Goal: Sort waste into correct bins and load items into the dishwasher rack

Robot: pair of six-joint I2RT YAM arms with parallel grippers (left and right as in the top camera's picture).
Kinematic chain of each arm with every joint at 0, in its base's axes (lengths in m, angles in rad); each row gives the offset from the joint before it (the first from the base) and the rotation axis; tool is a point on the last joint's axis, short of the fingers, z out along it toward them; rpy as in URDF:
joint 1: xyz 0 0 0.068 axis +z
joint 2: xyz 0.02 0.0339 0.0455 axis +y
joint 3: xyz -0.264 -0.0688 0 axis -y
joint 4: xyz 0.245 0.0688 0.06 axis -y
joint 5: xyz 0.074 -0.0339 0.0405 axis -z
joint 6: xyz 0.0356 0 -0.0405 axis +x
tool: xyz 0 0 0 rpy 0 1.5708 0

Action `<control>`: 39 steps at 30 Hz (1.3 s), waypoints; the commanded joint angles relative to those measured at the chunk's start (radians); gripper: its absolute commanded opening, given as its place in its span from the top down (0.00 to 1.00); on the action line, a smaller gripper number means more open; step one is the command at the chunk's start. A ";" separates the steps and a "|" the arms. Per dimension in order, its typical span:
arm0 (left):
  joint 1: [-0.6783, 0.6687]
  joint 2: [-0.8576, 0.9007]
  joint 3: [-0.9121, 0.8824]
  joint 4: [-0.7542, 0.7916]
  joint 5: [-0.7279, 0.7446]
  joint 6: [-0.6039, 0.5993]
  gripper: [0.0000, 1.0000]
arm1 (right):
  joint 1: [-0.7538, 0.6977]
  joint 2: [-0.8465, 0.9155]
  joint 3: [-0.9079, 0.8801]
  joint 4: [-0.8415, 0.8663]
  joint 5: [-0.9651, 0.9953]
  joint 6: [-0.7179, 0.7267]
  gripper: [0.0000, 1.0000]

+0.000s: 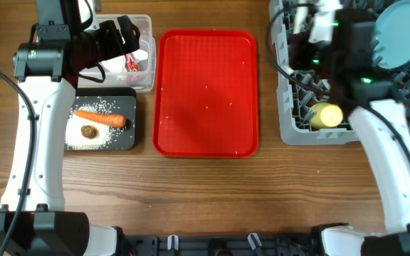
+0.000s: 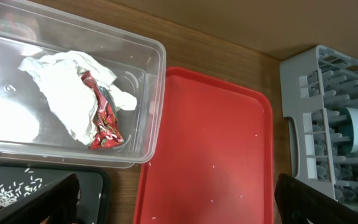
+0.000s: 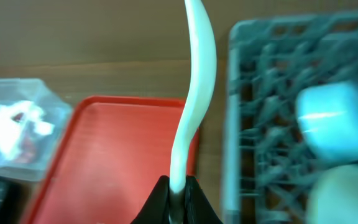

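While pinched tight in R gripper, white spoon up from its tips, by rack; L gripper wide.

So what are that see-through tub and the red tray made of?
The tub looks like clear glossy plastic: its walls are see-through and catch the light. The red tray seems moulded plastic too, fairly matte, with a raised rounded rim.

A brown wooden table with streaky grain fills the background, evenly lit, seemingly from above.
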State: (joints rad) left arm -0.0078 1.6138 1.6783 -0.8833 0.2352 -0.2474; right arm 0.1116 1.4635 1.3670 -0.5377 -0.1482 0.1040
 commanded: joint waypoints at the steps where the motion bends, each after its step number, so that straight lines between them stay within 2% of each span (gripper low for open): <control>1: 0.006 0.006 0.002 0.003 -0.002 0.003 0.00 | -0.026 0.066 -0.008 -0.063 0.069 -0.214 0.96; 6: 0.006 0.006 0.002 0.003 -0.002 0.003 0.00 | -0.032 0.201 -0.008 -0.119 0.173 -0.230 0.96; 9: 0.006 0.006 0.002 0.003 -0.002 0.003 0.00 | -0.033 0.270 -0.008 -0.106 0.230 -0.137 0.96; 14: 0.006 0.006 0.002 0.002 -0.002 0.003 0.00 | -0.034 0.299 -0.008 -0.072 0.239 -0.111 0.95; 15: 0.006 0.006 0.002 0.003 -0.002 0.003 0.00 | -0.034 0.302 -0.008 -0.070 0.238 -0.101 0.55; 16: 0.006 0.006 0.002 0.003 -0.002 0.003 0.00 | -0.034 0.304 -0.008 -0.068 0.238 -0.100 0.29; 17: 0.006 0.006 0.002 0.003 -0.002 0.004 0.00 | -0.034 0.305 -0.008 -0.065 0.238 -0.099 0.15; 18: 0.006 0.006 0.002 0.003 -0.002 0.003 0.00 | -0.034 0.304 -0.008 -0.062 0.238 -0.092 0.11; 20: 0.006 0.006 0.002 0.003 -0.002 0.003 0.00 | -0.034 0.284 -0.007 -0.059 0.238 -0.047 0.06; 23: 0.006 0.006 0.002 0.003 -0.002 0.003 0.00 | -0.034 0.199 -0.002 -0.063 0.196 -0.022 0.05; 26: 0.006 0.006 0.002 0.003 -0.002 0.003 0.00 | -0.034 0.055 0.013 -0.096 0.161 -0.021 0.04; 28: 0.006 0.006 0.002 0.003 -0.002 0.003 0.00 | -0.034 -0.097 0.021 -0.133 0.124 -0.022 0.00; 31: 0.006 0.006 0.002 0.003 -0.002 0.003 0.00 | -0.034 -0.268 0.021 -0.178 0.124 -0.024 0.00; 35: 0.006 0.006 0.002 0.003 -0.002 0.003 0.00 | -0.034 -0.447 0.021 -0.215 0.157 -0.063 0.00; 39: 0.006 0.006 0.002 0.003 -0.002 0.003 0.00 | -0.034 -0.549 0.021 -0.306 0.159 -0.063 0.00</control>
State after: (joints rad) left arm -0.0078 1.6138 1.6783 -0.8833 0.2356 -0.2474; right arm 0.0814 0.9535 1.3880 -0.7948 0.0006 0.0555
